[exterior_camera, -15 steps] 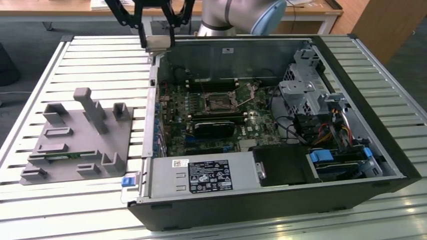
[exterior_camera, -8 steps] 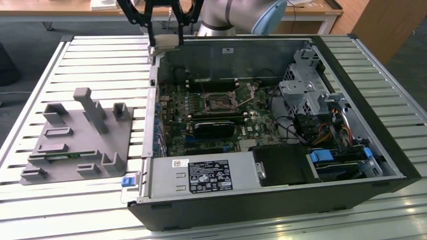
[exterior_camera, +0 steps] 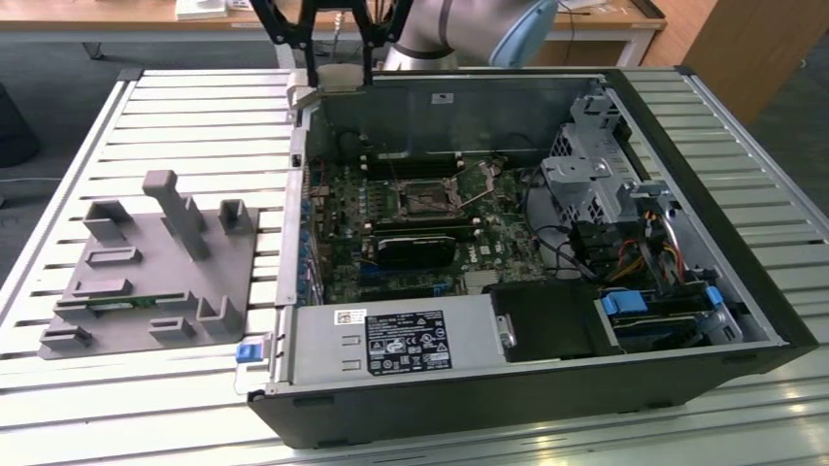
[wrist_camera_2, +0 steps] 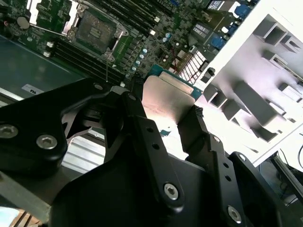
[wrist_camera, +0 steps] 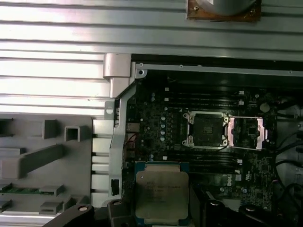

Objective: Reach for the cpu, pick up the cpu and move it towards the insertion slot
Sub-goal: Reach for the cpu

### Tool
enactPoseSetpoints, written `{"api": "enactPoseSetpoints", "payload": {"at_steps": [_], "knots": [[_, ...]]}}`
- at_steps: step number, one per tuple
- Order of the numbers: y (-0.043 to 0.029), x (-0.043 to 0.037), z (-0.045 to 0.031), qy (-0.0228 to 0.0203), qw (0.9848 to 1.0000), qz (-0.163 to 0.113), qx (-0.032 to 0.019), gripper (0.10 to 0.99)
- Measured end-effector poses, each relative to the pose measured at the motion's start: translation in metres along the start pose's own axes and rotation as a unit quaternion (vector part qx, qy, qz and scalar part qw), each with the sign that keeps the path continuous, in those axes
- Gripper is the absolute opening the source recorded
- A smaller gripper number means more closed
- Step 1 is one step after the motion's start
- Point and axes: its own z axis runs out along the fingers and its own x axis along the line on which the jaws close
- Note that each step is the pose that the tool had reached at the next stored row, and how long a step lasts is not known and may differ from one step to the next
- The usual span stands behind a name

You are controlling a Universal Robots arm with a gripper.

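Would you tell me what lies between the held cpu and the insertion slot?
In the first wrist view, bare green motherboard with long memory slots separates the cpu, held in the gripper, from the insertion slot.

This looks like a robotics lab or workshop. An opened computer case [exterior_camera: 545,243] with its motherboard [exterior_camera: 428,223] bared lies on a table [exterior_camera: 169,116] of ribbed aluminium profiles, beside a grey fixture tray [exterior_camera: 143,282] of holders. Wooden desks [exterior_camera: 130,19] stand behind, and a robot arm [exterior_camera: 467,29] reaches in over the table

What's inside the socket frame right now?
The insertion slot shows a dark, bare centre with no chip in it. The cpu is held in the gripper, apart from the socket.
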Motion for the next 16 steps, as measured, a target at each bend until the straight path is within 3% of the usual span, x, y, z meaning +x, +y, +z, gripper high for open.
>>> {"api": "enactPoseSetpoints", "payload": {"at_steps": [8,16], "knots": [[0.0065,-0.0149,0.0001,0.0000,1.0000,0.000,0.0000,0.541],[0.0192,-0.0258,0.0005,0.0001,1.0000,0.000,0.0001,0.541]]}}
